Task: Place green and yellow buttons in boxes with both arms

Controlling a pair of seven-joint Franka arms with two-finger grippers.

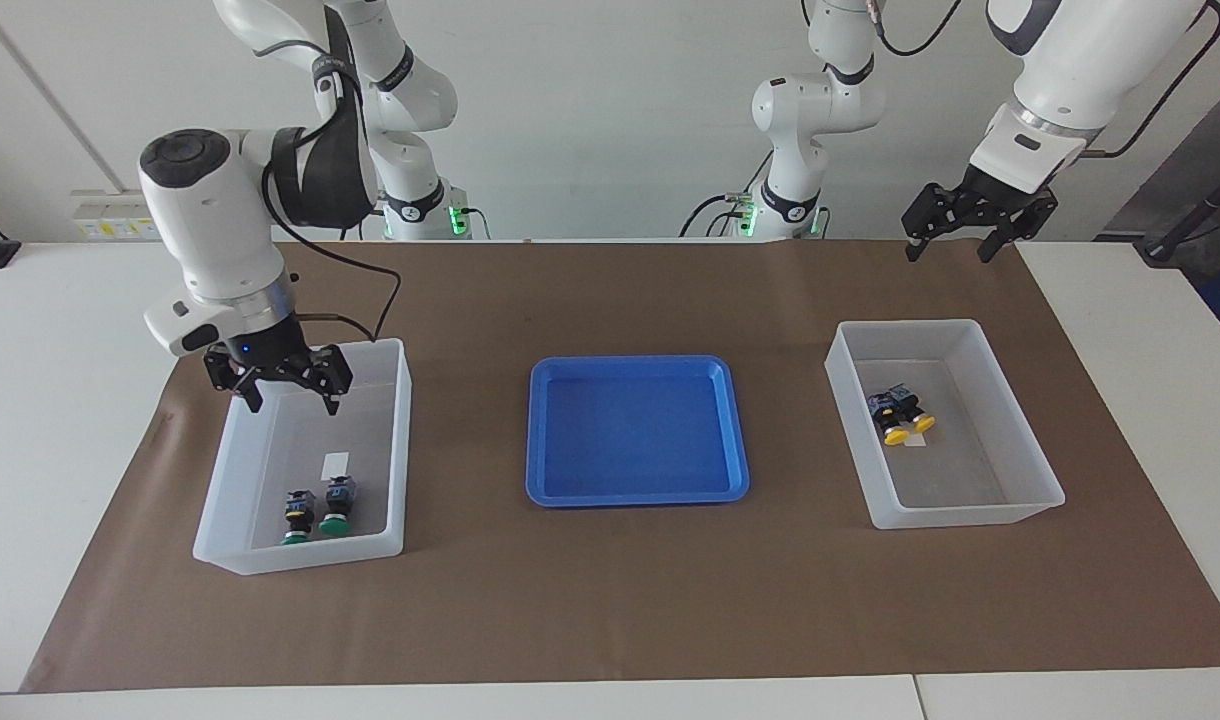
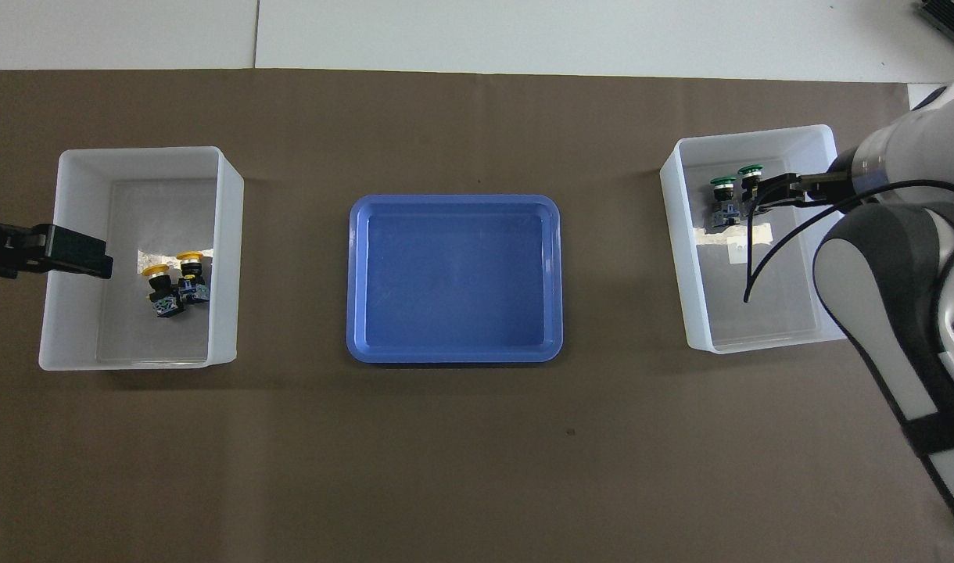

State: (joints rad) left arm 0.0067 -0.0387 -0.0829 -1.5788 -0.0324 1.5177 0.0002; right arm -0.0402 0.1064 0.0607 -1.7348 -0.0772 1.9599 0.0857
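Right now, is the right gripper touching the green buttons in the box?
Apart. In the facing view the right gripper hangs open, raised above the box, and bare floor shows between its fingers and the two green buttons below.

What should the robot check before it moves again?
1. Both green buttons lie in the box at the right arm's end: ok.
2. Both yellow buttons lie in the box at the left arm's end: ok.
3. Blue tray holds no button: ok.
4. Right gripper above its box, jaws open, holding nothing: ok.
5. Left gripper raised above its box, jaws open, holding nothing: ok.
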